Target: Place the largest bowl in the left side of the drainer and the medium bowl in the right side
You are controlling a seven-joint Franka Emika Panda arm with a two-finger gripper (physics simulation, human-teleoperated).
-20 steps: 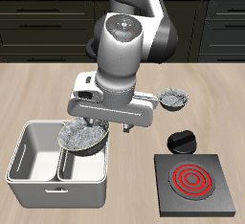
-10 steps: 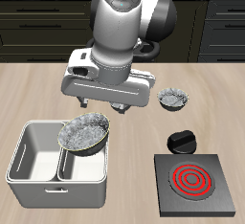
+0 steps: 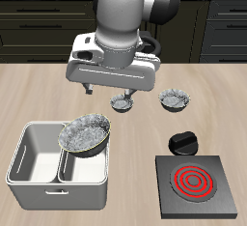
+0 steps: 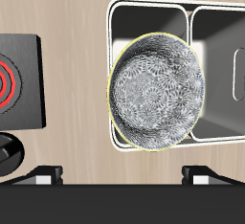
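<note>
The largest bowl (image 3: 85, 135) sits tilted in the drainer (image 3: 29, 162), in the compartment nearer the stove. The end effector (image 3: 108, 93) hangs above, open and empty. Next, I judge, it must go to the medium bowl (image 3: 175, 99), farther back on the counter.

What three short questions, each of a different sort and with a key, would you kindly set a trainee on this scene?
1. True or false: the gripper is holding the largest bowl.
2. Where is the medium bowl? A: in the drainer. B: on the table, apart from the drainer. C: in the gripper.
3. How many bowls stand on the table outside the drainer?
Key: 1 false, the gripper is open above the table and the largest bowl lies tilted in the drainer. 2 B. 3 two.
</note>
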